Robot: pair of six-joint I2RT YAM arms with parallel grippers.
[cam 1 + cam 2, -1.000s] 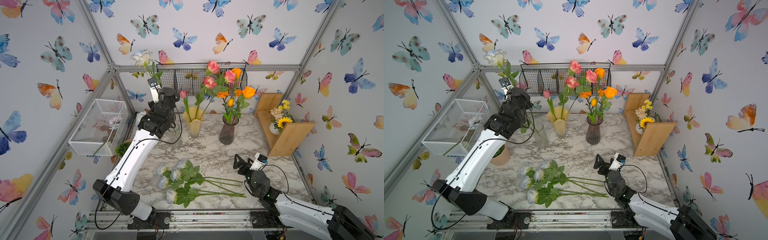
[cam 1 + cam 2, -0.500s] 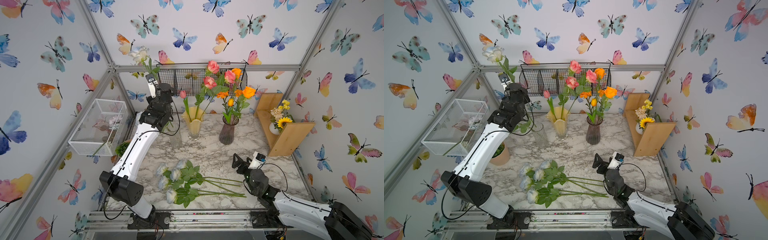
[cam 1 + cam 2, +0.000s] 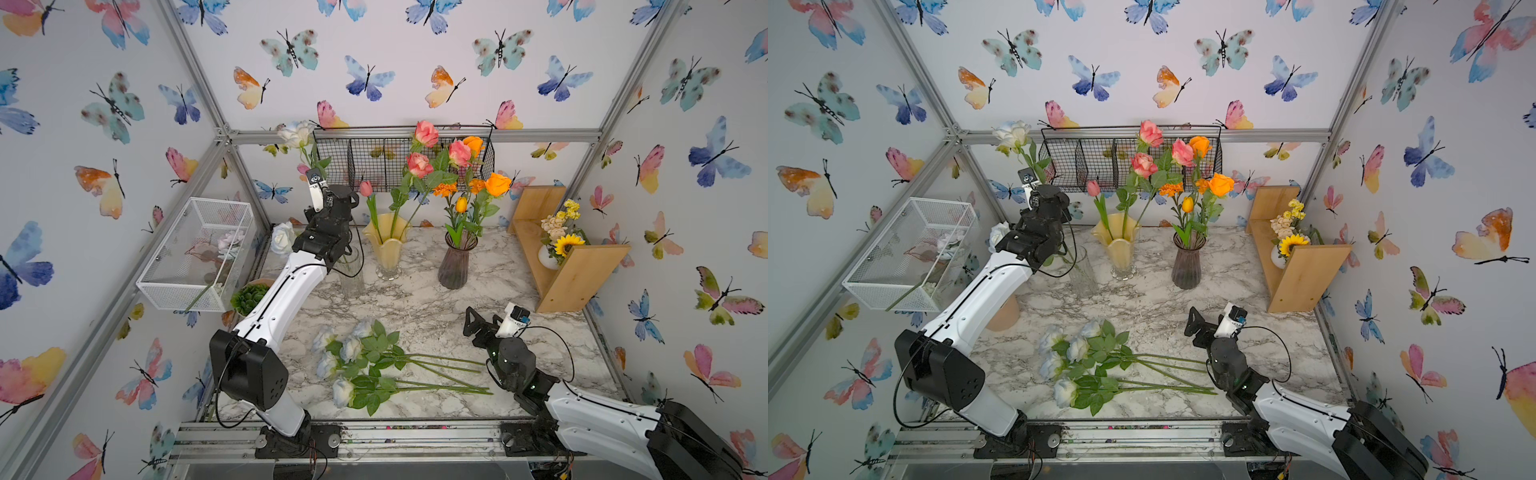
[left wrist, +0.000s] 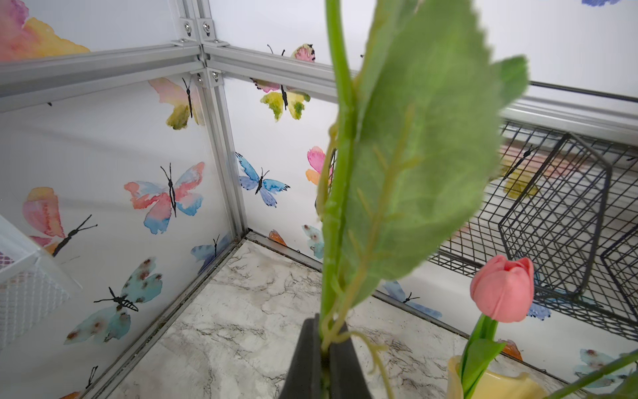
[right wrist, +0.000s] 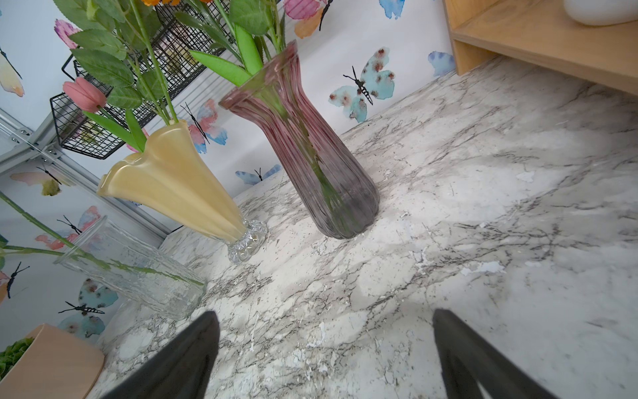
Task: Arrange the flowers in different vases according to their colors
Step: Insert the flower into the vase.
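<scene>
- White mesh basket: mounted on the left wall, above table level. A pale flower lies inside it.
- Potted plant: stands on the marble table at the left edge, partly hidden by the left arm.
- Left gripper: raised near the back-left corner, jaws closed tight on the green stem of a white rose. The bloom stands high above the gripper, in front of the back wall.
- Second white rose: bloom just beside the left arm, on its wall side.
- Clear vase: upright, directly below the left gripper. The right wrist view shows green stems reaching down into it.
- White roses: a bunch lying flat at the front centre of the table, blooms to the left, stem ends near the right gripper.
- Yellow vase: upright, just right of the clear vase. It holds pink roses and a tulip bud.
- Purple vase: upright, right of the yellow vase, apart from it. It holds orange flowers.
- Right gripper: low over the table at the front right, jaws spread wide, nothing between them.
- Wooden shelf: against the right wall, carrying a white vase with a sunflower.
</scene>
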